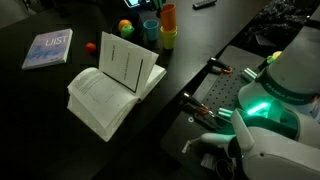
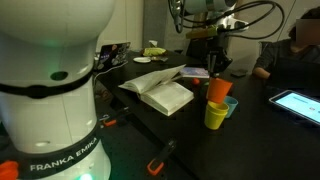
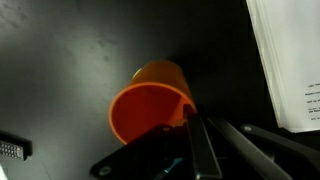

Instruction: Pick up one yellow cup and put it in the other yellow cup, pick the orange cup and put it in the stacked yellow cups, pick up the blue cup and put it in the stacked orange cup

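Observation:
The orange cup stands with its base in the top of the yellow cups; both show in the exterior view from above too, the orange cup over the yellow cups. My gripper comes down onto it from above. In the wrist view my gripper is shut on the rim of the orange cup, whose open mouth faces the camera; the yellow cups are almost hidden beneath it. The blue cup stands on the table right beside the stack, also seen from above.
An open white book lies on the black table close to the cups. A pale booklet, a tiny orange ball and a multicoloured ball lie beyond it. A tablet lies near the table edge.

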You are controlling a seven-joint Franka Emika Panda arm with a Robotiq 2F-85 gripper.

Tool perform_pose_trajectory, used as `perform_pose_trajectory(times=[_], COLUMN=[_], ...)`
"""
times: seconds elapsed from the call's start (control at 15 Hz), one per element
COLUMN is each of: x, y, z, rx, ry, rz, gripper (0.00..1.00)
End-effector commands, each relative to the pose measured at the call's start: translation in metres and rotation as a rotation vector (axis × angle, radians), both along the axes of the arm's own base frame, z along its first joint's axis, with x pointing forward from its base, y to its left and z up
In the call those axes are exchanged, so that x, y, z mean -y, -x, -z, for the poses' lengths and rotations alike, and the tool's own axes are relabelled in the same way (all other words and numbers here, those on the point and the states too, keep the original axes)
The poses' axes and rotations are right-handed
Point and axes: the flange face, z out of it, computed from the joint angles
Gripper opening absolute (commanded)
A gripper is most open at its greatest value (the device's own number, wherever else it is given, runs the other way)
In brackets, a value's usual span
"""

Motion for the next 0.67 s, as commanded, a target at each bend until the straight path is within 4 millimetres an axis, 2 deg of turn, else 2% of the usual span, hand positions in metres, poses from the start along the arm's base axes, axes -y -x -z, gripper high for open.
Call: perform_pose_trajectory(times=[0.0,0.4,0.47,0.6], x=[0.0001,0.0038,0.0042,0.0055], y=[0.0054,0.0080,0.0091,0.0104], z=[0.0015,0.0083,0.0089,0.0100], rx=[0.063,0.094,0.096,0.098], ry=[0.002,0.013,0.009,0.007], rz=[-0.023,-0.055,-0.054,-0.046], gripper=[0.03,0.03,0.27,0.37])
